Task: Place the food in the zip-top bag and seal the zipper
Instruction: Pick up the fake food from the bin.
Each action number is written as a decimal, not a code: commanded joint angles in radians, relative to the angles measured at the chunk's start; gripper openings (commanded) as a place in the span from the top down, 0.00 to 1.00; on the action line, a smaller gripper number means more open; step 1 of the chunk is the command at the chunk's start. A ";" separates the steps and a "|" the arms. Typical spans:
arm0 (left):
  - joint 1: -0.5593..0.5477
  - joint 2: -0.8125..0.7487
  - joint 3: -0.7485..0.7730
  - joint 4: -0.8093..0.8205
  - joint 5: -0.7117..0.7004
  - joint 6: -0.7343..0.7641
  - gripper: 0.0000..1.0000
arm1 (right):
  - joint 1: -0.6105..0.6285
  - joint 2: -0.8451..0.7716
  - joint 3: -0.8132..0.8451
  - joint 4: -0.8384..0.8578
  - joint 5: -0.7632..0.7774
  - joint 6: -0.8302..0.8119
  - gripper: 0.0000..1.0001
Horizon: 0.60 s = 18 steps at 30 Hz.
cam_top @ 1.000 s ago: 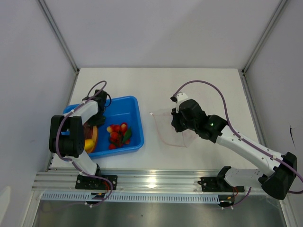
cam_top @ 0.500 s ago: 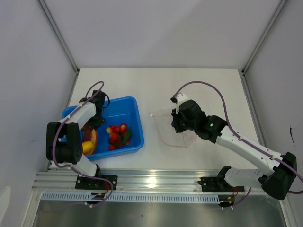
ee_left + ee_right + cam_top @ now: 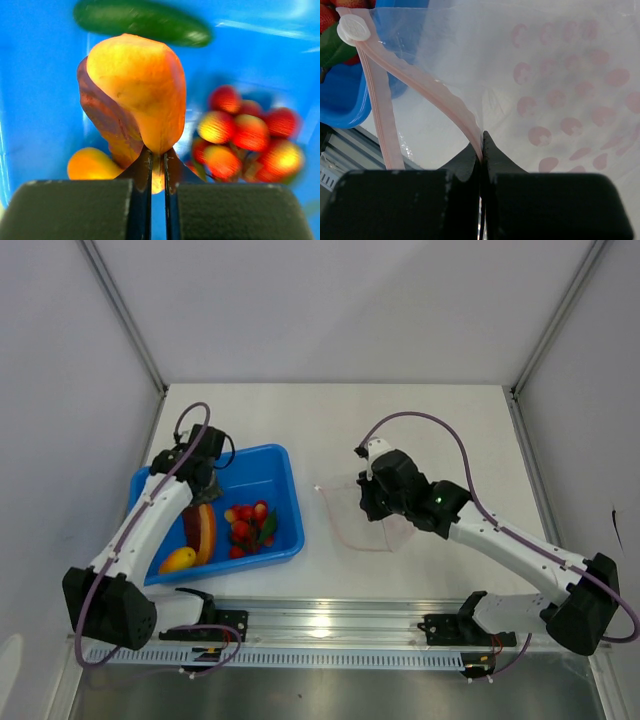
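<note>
In the left wrist view my left gripper (image 3: pixel 157 152) is shut on the near tip of the orange-red wedge slice (image 3: pixel 135 95). The green piece (image 3: pixel 142 20) lies beyond it, the yellow-orange piece (image 3: pixel 92 165) to its left and the cherry tomatoes (image 3: pixel 250 137) to its right. From above, the left gripper (image 3: pixel 201 492) is over the tray's left half, with the wedge (image 3: pixel 204 533), yellow piece (image 3: pixel 177 560) and tomatoes (image 3: pixel 250 523) below it. My right gripper (image 3: pixel 481 137) is shut on the pinkish zipper (image 3: pixel 430 90) of the clear zip-top bag (image 3: pixel 560 75), holding its mouth open above the table (image 3: pixel 365 518).
The blue tray (image 3: pixel 280 465) holding the food sits left of the bag, its right rim a short gap from the bag's mouth. A white slider tab (image 3: pixel 354 27) sits at the zipper's end. Grey walls and metal posts close in the table on three sides.
The left arm has unfolded and its elbow has dropped toward the near edge, so the wedge and yellow piece now show. The gripper moved up. The right gripper still holds the bag.
</note>
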 commanded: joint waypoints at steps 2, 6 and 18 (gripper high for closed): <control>-0.079 -0.116 0.159 -0.069 -0.014 -0.070 0.99 | -0.003 0.023 0.083 -0.021 0.004 0.006 1.00; -0.148 -0.191 0.265 -0.056 -0.017 -0.089 0.99 | -0.005 0.057 0.155 -0.075 0.015 0.025 1.00; -0.277 -0.283 0.522 0.064 0.087 -0.053 0.99 | -0.020 0.172 0.328 -0.168 -0.053 0.150 1.00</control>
